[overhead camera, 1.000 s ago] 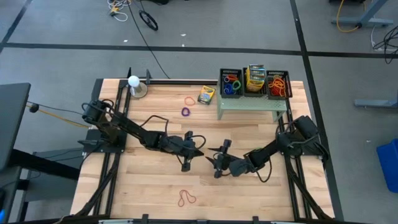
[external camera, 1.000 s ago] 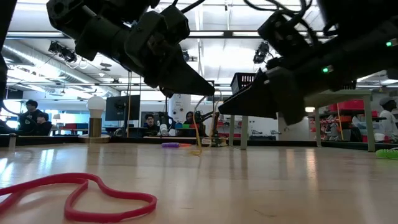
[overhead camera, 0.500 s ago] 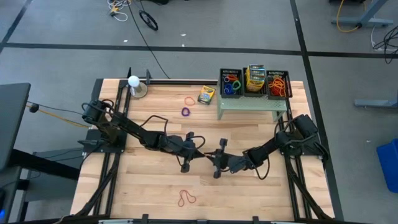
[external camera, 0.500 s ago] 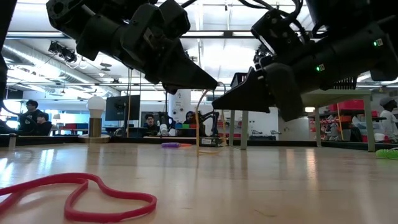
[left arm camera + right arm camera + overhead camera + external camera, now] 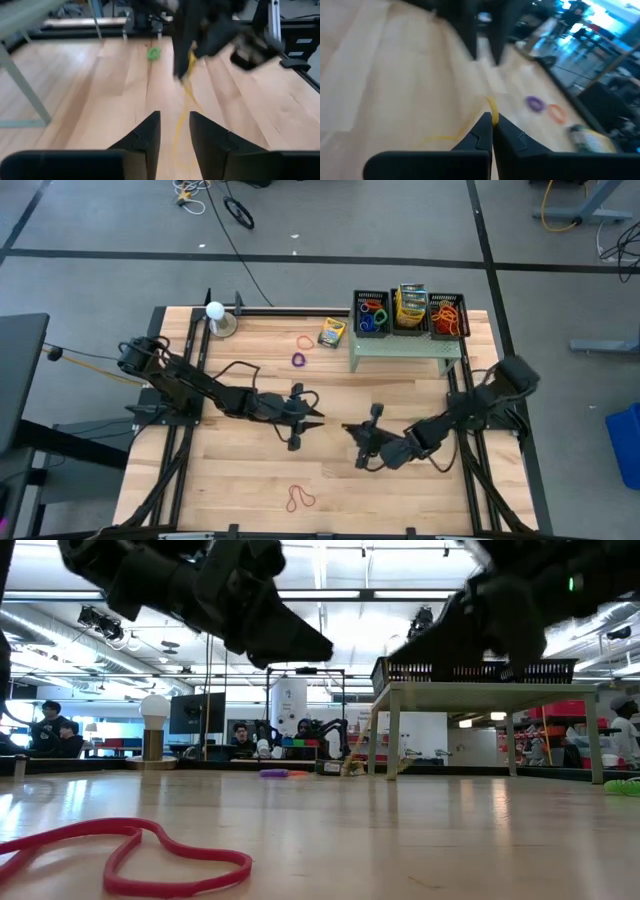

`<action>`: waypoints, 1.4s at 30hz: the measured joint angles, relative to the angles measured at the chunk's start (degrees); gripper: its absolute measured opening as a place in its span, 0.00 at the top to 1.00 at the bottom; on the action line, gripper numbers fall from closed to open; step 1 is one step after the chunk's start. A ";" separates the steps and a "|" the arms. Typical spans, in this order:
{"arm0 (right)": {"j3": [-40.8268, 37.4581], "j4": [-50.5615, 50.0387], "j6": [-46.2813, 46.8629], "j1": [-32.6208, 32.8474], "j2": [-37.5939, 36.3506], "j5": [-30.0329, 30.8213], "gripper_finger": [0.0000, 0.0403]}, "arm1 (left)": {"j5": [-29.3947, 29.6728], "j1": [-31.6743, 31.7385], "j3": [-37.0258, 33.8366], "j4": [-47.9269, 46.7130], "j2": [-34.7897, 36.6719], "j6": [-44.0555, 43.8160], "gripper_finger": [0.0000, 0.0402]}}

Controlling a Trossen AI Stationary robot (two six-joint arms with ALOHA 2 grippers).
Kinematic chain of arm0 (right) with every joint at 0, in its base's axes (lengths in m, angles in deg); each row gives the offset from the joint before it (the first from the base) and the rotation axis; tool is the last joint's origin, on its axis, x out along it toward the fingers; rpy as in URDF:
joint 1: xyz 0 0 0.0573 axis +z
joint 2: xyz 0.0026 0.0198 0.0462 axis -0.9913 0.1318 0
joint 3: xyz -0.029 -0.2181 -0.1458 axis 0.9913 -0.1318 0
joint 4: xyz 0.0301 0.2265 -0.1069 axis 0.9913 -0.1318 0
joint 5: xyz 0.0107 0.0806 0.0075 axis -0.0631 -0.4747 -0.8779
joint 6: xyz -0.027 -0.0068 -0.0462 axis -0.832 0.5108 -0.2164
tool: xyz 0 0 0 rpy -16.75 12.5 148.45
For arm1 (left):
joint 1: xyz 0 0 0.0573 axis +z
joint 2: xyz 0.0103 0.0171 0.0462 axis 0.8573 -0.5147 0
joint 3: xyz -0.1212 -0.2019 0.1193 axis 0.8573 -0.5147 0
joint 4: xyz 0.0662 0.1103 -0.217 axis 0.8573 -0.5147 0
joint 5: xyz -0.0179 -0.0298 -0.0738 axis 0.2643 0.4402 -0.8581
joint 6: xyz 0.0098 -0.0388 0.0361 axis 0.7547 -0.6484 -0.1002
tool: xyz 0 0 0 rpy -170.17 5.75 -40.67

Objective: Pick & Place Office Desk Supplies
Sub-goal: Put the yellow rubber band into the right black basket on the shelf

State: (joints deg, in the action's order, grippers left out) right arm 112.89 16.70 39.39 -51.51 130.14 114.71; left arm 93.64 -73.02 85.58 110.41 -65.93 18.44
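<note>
Over the middle of the worktop point(image 5: 250, 470) we see the right gripper point(image 5: 492, 120) with jaws closed on a yellow rubber band point(image 5: 186, 95) trailing down to the wood, while the left gripper point(image 5: 173, 131), jaws parted, faces it empty.

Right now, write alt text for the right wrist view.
The right gripper is shut on a thin yellow rubber band above the wooden table. Beyond lie a purple ring, an orange ring and the left gripper.

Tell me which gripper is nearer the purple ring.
Left. The left gripper sits just below the purple ring; the right gripper is farther, off toward the right side.
</note>
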 joint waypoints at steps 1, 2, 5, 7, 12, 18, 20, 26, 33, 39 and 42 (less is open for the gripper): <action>0.00 -1.51 0.33 0.09 -1.99 0.69 0.99 | 0.14 0.00 -1.01 1.43 0.32 0.55 0.71; 0.02 -3.28 0.55 0.11 -4.44 1.17 0.99 | 0.20 0.06 -2.17 3.08 0.58 1.10 0.71; 0.02 -8.80 0.50 -0.07 -12.46 3.83 0.99 | 0.48 0.11 -5.71 8.12 0.77 1.62 0.71; 0.02 -13.50 -0.01 -0.35 -18.47 5.99 1.00 | 0.68 0.20 -8.19 11.89 0.79 1.62 0.71; 4.12 -32.43 1.23 -1.24 -33.47 13.67 1.00 | 0.83 0.22 -13.80 24.03 0.77 1.56 0.72; 12.40 -49.96 2.96 -5.95 -44.97 22.57 1.00 | 6.33 0.20 -17.58 33.14 0.77 1.78 0.72; 13.97 -52.78 1.89 -8.95 -47.13 25.08 1.00 | 8.85 0.22 -18.04 34.07 0.77 1.78 0.72; 14.71 -55.80 -2.23 -21.32 -50.43 28.78 1.00 | 11.18 0.22 -18.04 33.67 0.77 1.78 0.72; 14.07 -60.20 -2.54 -39.41 -49.38 26.97 1.00 | 11.15 0.22 -18.04 33.48 0.77 1.78 0.72; 10.76 -60.70 0.02 -53.12 -49.03 17.53 1.00 | 11.00 0.11 -18.02 33.00 0.77 1.78 0.72; 8.48 -60.97 0.47 -58.45 -48.97 12.98 1.00 | 11.00 0.13 -18.02 33.05 0.77 1.76 0.72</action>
State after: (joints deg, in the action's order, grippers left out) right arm 121.38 -44.27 39.86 -109.97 81.17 127.70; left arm 104.64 -72.89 67.56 143.47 -65.16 20.19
